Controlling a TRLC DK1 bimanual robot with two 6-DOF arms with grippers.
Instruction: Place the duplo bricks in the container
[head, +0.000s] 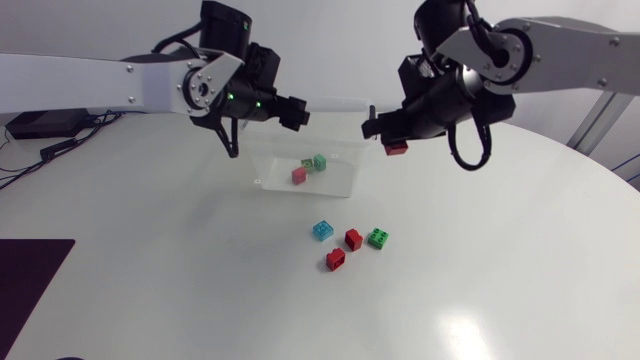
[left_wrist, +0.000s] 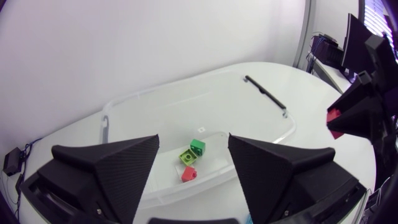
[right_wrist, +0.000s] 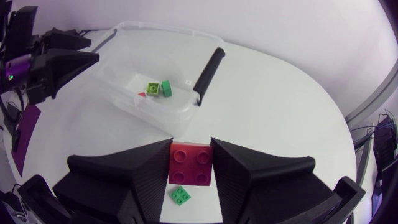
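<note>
The right pincer (right_wrist: 191, 144) is clamped on a red brick (right_wrist: 191, 167), held high just beside the container (head: 345, 186) rather than over it. The left pincer (left_wrist: 193, 140) hangs wide and empty above the container. Three bricks (left_wrist: 189, 163) lie inside, and four more sit on the tabletop (head: 500, 280) nearby: a blue brick (head: 322, 230), a green brick (head: 378, 238) and two red ones (head: 353, 239). Risk: released from here, the held brick would likely strike the rim or land outside and bounce, and with both pincers close about one container, a knock between them could jar the grip.
</note>
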